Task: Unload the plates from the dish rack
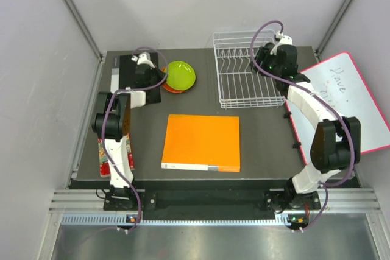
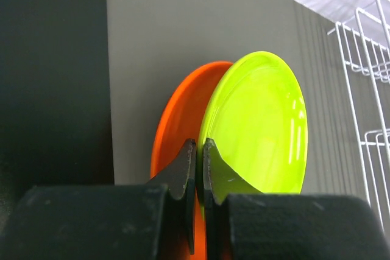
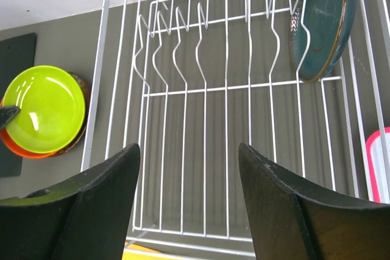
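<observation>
The lime green plate [image 1: 181, 74] [image 2: 256, 126] [image 3: 44, 108] lies on the orange plate [image 2: 180, 120] [image 3: 24, 149] at the back left of the table. A dark rim [image 3: 85, 98] shows under them. My left gripper [image 1: 159, 81] [image 2: 199, 150] is shut on the lime plate's near rim. The white dish rack [image 1: 250, 105] [image 3: 207, 91] stands at the back right. One dark grey-blue plate [image 3: 323, 16] stands upright between its prongs at the right end. My right gripper [image 1: 263, 59] [image 3: 189, 150] hangs open above the rack, holding nothing.
A big flat orange square [image 1: 201, 142] lies mid-table in front of the rack. A pink-edged whiteboard [image 1: 347, 101] [image 3: 379, 162] leans at the right. A black mat [image 1: 131, 71] lies under the left gripper. A red packet [image 1: 103, 156] sits by the left arm.
</observation>
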You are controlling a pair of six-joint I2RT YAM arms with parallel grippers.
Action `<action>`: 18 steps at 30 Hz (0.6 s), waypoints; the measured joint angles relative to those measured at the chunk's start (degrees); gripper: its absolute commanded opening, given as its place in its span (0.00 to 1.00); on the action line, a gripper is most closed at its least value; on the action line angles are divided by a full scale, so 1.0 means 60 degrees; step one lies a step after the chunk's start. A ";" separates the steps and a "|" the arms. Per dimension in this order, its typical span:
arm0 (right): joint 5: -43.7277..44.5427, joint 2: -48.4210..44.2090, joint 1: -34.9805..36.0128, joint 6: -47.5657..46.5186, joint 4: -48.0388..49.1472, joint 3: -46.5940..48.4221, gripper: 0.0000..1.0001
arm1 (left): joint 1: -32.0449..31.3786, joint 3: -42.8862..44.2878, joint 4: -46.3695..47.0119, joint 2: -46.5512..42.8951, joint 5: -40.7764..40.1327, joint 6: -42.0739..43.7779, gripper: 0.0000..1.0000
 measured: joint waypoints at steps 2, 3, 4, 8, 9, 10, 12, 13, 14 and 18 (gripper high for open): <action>0.0004 0.0157 -0.0015 -0.0033 -0.0033 0.0087 0.66 | 0.0051 -0.0004 0.0138 0.0044 0.0029 -0.0106 0.00; 0.0007 0.0171 -0.0029 -0.0033 -0.0029 0.0095 0.65 | 0.0080 -0.0004 0.0251 0.0073 0.0091 -0.0182 0.00; 0.0007 0.0189 -0.0044 -0.0033 -0.0036 0.0102 0.66 | 0.0106 -0.0007 0.0350 0.0106 0.0182 -0.0262 0.00; 0.0004 0.0277 -0.0098 -0.0036 -0.0033 0.0102 0.66 | 0.0295 -0.0164 0.0809 0.0189 0.0430 -0.0710 0.00; 0.0004 0.0284 -0.0102 -0.0036 -0.0033 0.0102 0.66 | 0.0328 -0.0219 0.0834 0.0189 0.0433 -0.0743 0.00; 0.0004 0.0291 -0.0113 -0.0036 -0.0044 0.0102 0.66 | 0.0353 -0.0255 0.0834 0.0189 0.0426 -0.0758 0.00; 0.0004 0.0295 -0.0113 -0.0033 -0.0036 0.0102 0.66 | 0.0393 -0.0280 0.0816 0.0189 0.0372 -0.0743 0.00; 0.0004 0.0295 -0.0113 -0.0033 -0.0029 0.0102 0.66 | 0.0401 -0.0291 0.0812 0.0186 0.0321 -0.0721 0.00; 0.0004 0.0295 -0.0113 -0.0033 -0.0033 0.0102 0.66 | 0.0404 -0.0321 0.0827 0.0178 0.0251 -0.0710 0.00; 0.0000 0.0295 -0.0117 -0.0033 -0.0033 0.0102 0.66 | 0.0404 -0.0583 0.0889 0.0091 0.0138 -0.0605 0.65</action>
